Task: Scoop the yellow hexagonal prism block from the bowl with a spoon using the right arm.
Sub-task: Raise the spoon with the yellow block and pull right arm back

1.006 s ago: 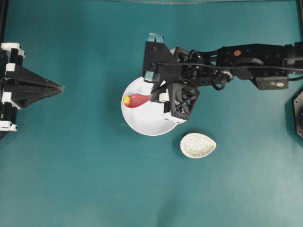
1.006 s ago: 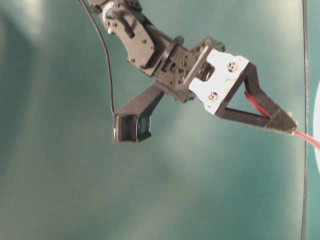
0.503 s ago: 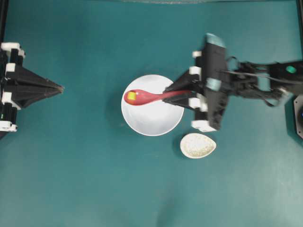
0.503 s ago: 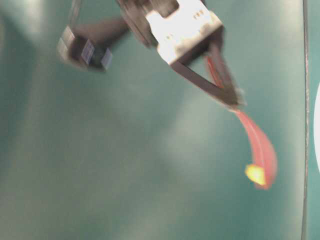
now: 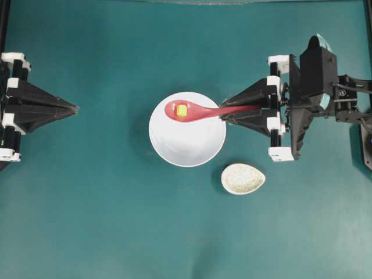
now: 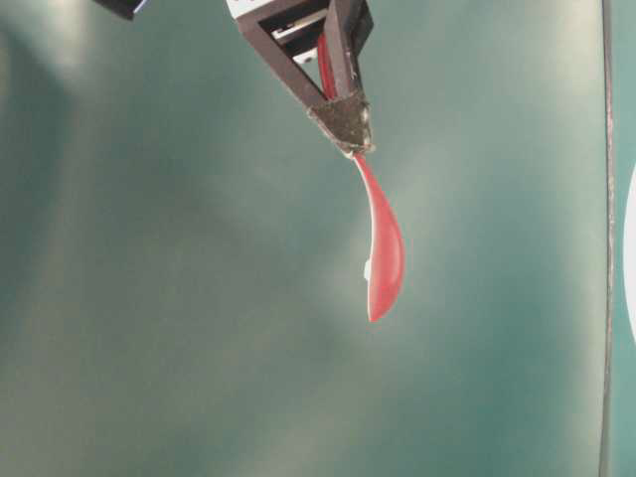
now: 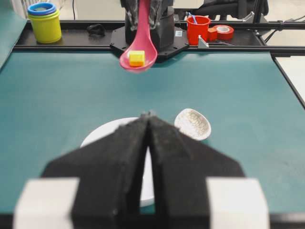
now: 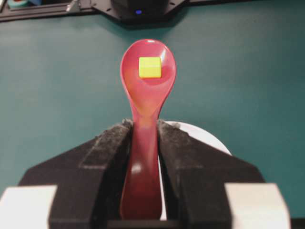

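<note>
Right jaws clamped on spoon [image 5: 200,110] handle, yellow block [image 8: 149,67] in its head above bowl [image 5: 187,145] overhead, its edge just seen at table level; left jaws pressed together.

Even, diffuse overhead lighting is recorded; the teal table [image 5: 104,221] is evenly lit, with faint shadows. Pale glare patches are noted at upper left and centre of the soft table-level view. A highlight is seen on the spoon [image 8: 143,119]; wrist-view foregrounds are defocused.
</note>
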{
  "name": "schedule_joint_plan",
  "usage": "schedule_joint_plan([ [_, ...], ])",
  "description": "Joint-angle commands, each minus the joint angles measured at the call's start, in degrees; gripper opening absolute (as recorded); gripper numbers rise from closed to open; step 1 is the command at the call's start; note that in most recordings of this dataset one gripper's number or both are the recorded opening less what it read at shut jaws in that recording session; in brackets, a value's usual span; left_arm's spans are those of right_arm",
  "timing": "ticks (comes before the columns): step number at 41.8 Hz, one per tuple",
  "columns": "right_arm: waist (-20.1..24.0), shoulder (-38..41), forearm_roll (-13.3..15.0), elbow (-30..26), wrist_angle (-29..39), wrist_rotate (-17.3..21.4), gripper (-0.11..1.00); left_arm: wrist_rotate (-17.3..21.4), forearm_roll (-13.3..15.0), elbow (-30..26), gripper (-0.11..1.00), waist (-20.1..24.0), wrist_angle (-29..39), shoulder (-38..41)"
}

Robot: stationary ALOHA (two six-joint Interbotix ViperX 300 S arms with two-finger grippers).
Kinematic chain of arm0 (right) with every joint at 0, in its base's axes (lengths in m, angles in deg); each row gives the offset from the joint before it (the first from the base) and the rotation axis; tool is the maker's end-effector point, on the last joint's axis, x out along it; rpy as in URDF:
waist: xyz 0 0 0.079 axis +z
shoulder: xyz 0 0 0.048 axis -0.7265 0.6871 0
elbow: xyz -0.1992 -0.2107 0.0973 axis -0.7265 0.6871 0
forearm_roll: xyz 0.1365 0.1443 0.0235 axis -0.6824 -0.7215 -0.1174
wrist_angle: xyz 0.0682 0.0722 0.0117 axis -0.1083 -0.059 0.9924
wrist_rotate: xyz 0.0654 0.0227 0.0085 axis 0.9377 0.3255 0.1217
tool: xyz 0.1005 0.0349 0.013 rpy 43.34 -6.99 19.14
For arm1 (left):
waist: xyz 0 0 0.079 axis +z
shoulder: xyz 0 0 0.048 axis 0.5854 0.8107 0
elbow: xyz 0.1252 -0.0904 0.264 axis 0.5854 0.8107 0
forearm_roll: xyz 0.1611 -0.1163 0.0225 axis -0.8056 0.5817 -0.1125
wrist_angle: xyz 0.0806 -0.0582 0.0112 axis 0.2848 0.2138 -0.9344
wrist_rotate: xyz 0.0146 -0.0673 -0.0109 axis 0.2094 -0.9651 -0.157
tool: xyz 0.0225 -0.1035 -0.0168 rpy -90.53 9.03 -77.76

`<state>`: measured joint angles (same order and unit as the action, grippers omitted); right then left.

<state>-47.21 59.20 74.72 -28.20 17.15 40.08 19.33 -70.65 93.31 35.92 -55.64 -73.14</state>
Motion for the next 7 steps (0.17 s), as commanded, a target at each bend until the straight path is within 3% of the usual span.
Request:
schedule_joint_plan([
  [1, 0.2, -0.7, 0.2, -0.8, -0.7, 0.0, 0.23, 0.2, -0.2, -0.7, 0.00, 0.0, -0.3, 0.4],
  [7, 0.2, -0.7, 0.1, -0.8, -0.4, 0.3, 0.23, 0.4, -0.2, -0.7, 0.00, -0.1, -0.3, 0.4],
])
